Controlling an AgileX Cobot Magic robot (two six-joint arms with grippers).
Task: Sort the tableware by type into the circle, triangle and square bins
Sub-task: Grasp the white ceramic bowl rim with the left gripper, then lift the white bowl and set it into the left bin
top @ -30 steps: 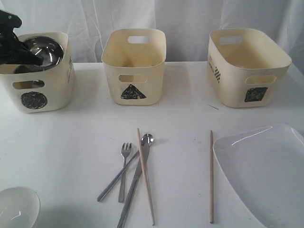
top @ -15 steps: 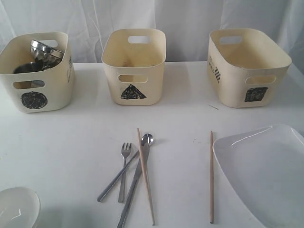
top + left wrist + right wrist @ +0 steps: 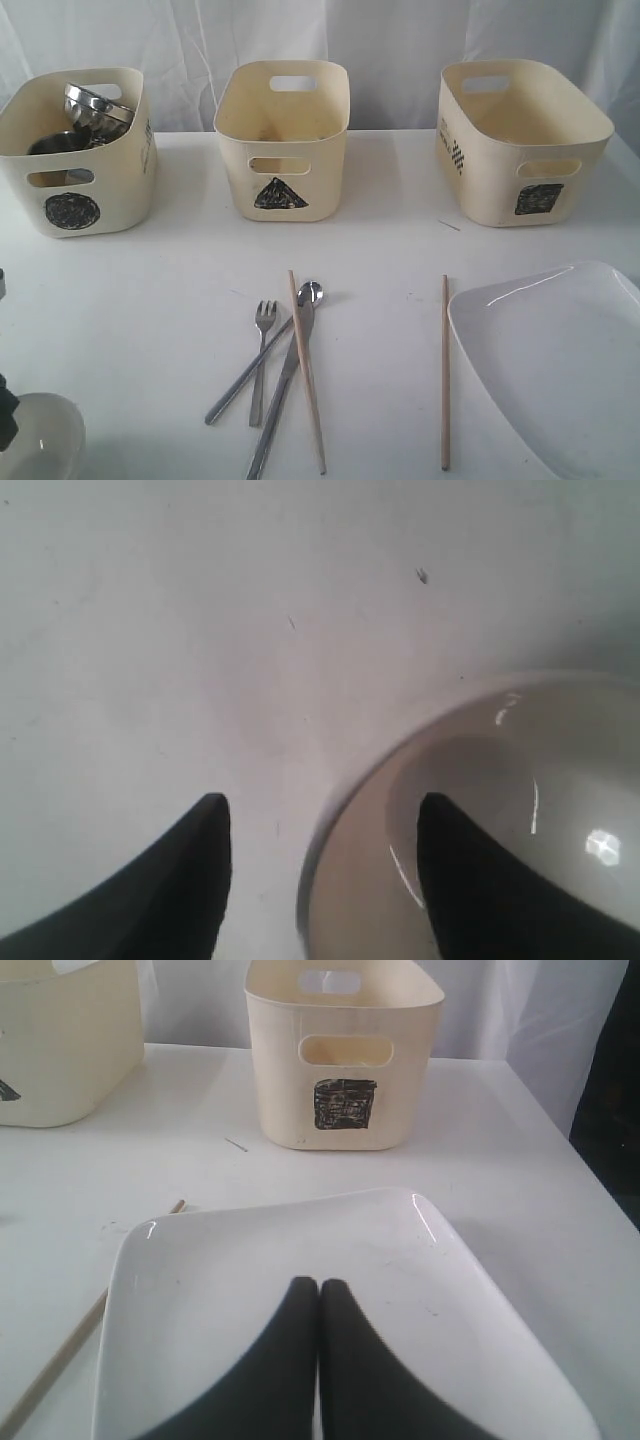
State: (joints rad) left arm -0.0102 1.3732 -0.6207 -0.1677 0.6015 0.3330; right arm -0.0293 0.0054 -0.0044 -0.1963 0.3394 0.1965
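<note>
Sorting under way at the desk (image 3: 150,290): my left gripper (image 3: 322,810) hangs spread wide over the rim of the small white bowl (image 3: 500,780) at the near left corner, one finger outside on the desk side, the other over the bowl's hollow, nothing clamped yet; my right gripper (image 3: 318,1285) is pinched together with nothing between its fingers, poised over the large white plate (image 3: 400,1250) at the near right corner. Along the far edge stand the three bins; the circle bin (image 3: 100,190), far left, already holds shiny steel vessels (image 3: 92,108); the triangle bin (image 3: 300,150), middle, and the square bin (image 3: 500,180), far right, show nothing inside from here. By my reckoning the job is early; the bowl, the plate, the fork (image 3: 262,345), spoon (image 3: 311,293), knife (image 3: 280,400) and both chopsticks (image 3: 308,380) (image 3: 445,370), lying toward the near edge, all wait to be binned.
</note>
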